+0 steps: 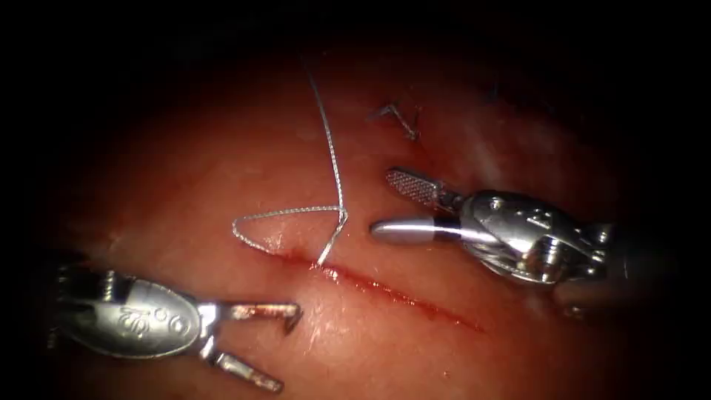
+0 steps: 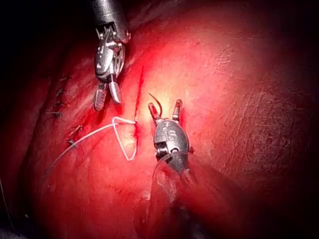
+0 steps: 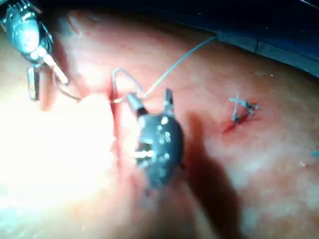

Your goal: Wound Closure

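The cut (image 1: 400, 296) runs slantwise across the tissue (image 1: 185, 170), with red fluid along it. Thread (image 1: 333, 163) comes down from the far side, loops left and enters the tissue at the cut's left end (image 1: 322, 259). My left tool (image 1: 285, 350) lies on the near left with its jaws open. The curved needle (image 2: 157, 103) stands as a thin dark arc at the tip of its upper jaw, seen as a small hook (image 1: 294, 317); I cannot tell whether it is in the tissue. My right tool (image 1: 396, 207) sits right of the thread loop, open and holding nothing.
An earlier stitch with short cut ends (image 1: 404, 122) sits on the far side, above the right tool. Several older stitches (image 2: 60, 99) line the tissue beyond the right tool (image 2: 107, 103). The loose thread loop (image 2: 127, 144) lies between the two tools.
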Robot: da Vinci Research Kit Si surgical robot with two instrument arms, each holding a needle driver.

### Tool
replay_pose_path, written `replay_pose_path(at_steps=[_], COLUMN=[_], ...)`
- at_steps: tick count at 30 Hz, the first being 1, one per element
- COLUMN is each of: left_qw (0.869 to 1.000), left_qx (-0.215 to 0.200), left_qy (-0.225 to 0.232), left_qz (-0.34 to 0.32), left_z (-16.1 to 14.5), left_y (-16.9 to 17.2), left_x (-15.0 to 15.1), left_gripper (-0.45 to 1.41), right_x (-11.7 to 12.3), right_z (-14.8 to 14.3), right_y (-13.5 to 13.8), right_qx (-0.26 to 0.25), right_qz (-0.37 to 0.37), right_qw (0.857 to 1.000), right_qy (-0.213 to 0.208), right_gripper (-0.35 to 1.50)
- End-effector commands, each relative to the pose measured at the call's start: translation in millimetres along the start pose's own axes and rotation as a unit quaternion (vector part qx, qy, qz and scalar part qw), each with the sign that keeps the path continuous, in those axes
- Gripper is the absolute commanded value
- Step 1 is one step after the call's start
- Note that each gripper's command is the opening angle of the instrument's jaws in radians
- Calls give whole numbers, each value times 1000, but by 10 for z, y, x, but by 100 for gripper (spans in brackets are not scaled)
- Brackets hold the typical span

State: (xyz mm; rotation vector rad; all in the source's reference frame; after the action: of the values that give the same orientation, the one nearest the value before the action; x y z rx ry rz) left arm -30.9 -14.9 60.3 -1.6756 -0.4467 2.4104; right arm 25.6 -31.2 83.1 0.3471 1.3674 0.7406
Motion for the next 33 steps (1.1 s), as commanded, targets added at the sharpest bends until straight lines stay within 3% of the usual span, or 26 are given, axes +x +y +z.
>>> replay_pose_path(at_steps=[1, 5, 7, 8, 9, 11, 23, 25, 27, 28, 33], left_qw=[1000, 999, 998, 997, 997, 996, 984, 964, 958, 945, 927], left_qx=[1, -1, -3, -7, -11, -21, -67, -114, -126, -156, -198], left_qy=[-1, -3, -3, -4, -5, -5, -5, -8, -10, -11, -6], left_qz=[-17, -42, -59, -70, -76, -87, -167, -242, -258, -288, -319], left_z=[10, 13, 13, 12, 11, 9, 6, 7, 7, 7, 4], left_y=[-8, -24, -30, -29, -28, -24, -19, -13, -10, -3, 11], left_x=[-8, -15, -17, -18, -18, -17, -6, -3, -3, -1, 3], left_gripper=[22, 17, 5, -23, -38, -45, -45, -45, -45, -45, -45], right_x=[-11, -21, -27, -27, -27, -26, -26, -26, -26, -26, -26], right_z=[7, 10, 12, 12, 13, 12, 10, 10, 10, 10, 9], right_y=[-2, -7, -9, -8, -8, -7, -9, -9, -9, -9, -10], right_qx=[0, -6, -6, -6, -7, -7, -5, -5, -5, -5, -5], right_qz=[-3, -7, -11, -11, -11, -10, -11, -11, -11, -11, -11], right_qw=[1000, 1000, 1000, 1000, 1000, 1000, 1000, 1000, 1000, 1000, 1000], right_qy=[-1, -5, -11, -12, -12, -12, -13, -13, -13, -13, -13], right_gripper=[121, 121, 120, 120, 120, 120, 118, 118, 118, 118, 118])
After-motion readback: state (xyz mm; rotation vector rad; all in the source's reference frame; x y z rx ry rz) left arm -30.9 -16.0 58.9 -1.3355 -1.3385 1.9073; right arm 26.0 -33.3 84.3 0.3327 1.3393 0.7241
